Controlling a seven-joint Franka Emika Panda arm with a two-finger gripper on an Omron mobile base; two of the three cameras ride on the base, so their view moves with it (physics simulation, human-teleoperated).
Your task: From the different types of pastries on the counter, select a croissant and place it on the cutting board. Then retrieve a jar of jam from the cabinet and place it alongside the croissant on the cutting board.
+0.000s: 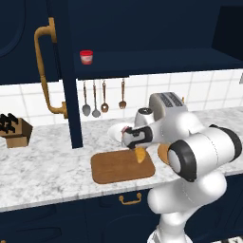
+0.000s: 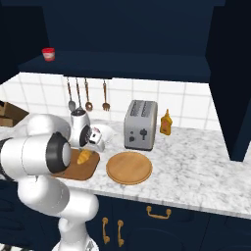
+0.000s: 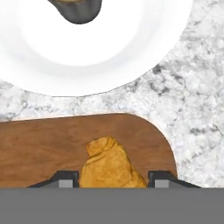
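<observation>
While the hand (image 3: 113, 179) is grasping the croissant (image 3: 111, 165) between its two fingers just over the right part of the cutting board (image 1: 116, 167), it is better lowering slowly until the pastry is touching the wood, and releasing only then, away from the edge near the white plate (image 3: 131, 48).

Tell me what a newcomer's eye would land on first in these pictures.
First, the white robot arm bent low over the counter, its gripper straddling a golden croissant above the far corner of the wooden cutting board. Next, the small red-lidded jar alone on the shelf of the open cabinet above. Then the silver toaster against the tiled wall, with a round wooden plate before it.
</observation>
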